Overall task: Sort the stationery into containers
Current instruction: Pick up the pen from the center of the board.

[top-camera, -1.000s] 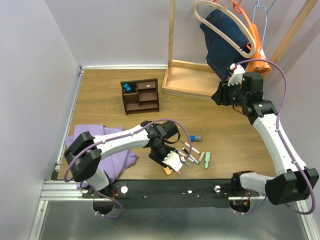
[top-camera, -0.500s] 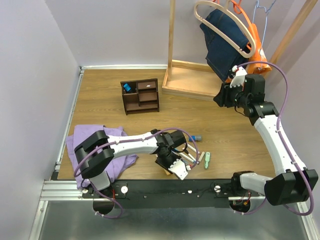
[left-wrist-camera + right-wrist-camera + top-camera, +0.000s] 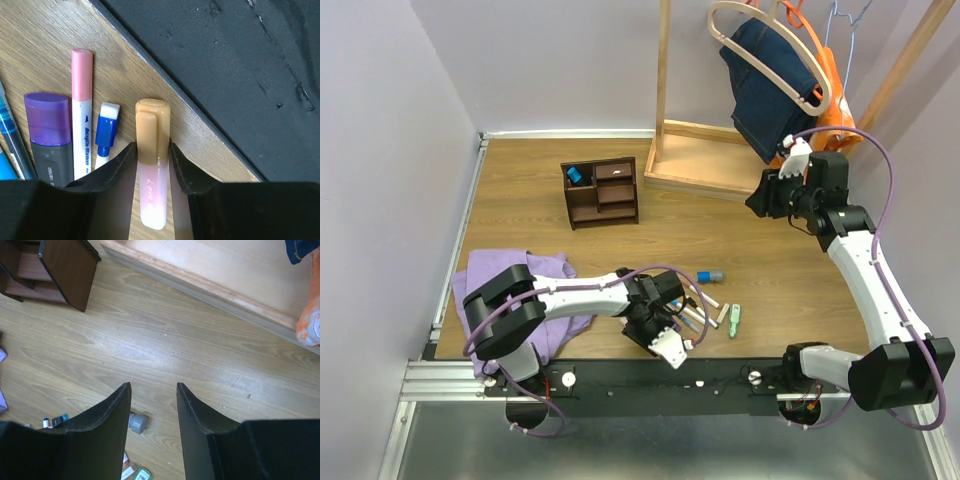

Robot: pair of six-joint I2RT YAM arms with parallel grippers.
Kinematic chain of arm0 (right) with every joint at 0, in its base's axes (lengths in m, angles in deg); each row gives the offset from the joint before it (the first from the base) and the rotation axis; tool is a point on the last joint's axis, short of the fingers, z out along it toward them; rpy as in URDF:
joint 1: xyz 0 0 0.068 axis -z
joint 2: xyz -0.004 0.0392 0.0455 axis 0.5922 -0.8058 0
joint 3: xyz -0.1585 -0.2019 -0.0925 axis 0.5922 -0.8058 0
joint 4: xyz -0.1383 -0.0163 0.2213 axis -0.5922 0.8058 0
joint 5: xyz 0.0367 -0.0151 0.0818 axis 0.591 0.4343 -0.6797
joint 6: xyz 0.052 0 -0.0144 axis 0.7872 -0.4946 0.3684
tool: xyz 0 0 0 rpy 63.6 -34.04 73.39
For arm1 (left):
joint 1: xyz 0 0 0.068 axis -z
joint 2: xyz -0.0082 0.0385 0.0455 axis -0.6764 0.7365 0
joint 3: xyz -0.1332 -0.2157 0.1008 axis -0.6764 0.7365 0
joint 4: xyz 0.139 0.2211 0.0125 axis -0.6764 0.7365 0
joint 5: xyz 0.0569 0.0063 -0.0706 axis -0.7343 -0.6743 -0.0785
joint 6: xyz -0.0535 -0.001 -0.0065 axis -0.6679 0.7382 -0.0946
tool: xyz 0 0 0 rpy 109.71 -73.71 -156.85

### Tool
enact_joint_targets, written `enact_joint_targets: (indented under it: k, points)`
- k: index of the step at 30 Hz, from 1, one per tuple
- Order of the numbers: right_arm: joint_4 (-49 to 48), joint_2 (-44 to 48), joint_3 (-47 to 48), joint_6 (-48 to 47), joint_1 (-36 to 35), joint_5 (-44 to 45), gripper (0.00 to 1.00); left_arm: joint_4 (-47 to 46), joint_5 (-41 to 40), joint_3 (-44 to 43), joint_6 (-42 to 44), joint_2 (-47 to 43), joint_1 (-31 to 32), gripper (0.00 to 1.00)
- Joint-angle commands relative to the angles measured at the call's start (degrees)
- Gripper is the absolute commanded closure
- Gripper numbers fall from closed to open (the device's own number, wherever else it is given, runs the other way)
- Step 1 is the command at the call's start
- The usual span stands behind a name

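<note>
My left gripper (image 3: 151,146) grips the orange-capped pen (image 3: 151,190), so I should lift straight up, clear of the blue-capped pen (image 3: 105,135) beside it, while my right gripper (image 3: 152,386) gapes empty.

The desk organiser (image 3: 601,192) stands left of centre toward the back of the table (image 3: 520,210), with the clothes-rack base (image 3: 705,158) to its right and a little behind. Near the front edge the pens (image 3: 703,312) lie together, the stubby cylinder (image 3: 710,275) just behind them and the cloth (image 3: 552,266) to their left. One marker (image 3: 152,125) lies nearest the edge, between the left gripper (image 3: 152,147) fingers, touching both.
</note>
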Motion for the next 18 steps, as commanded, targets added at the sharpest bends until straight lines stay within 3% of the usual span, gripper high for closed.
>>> enact_joint_targets:
  k: [1,16,18]
  points:
    - [-1.05,-0.17,-0.53,1.07,0.58,-1.56,0.51,-2.01,-1.44,1.66,-1.06,-0.34,0.44,0.61]
    - [-0.87,-1.58,0.18,1.87,0.58,-3.14,0.50,-2.98,-1.01,-0.27,-9.23,5.20,0.45,0.56]
    - [-0.87,-1.58,0.09,1.95,0.57,-3.32,0.50,-2.54,-0.74,-0.27,-9.76,5.03,0.36,0.63]
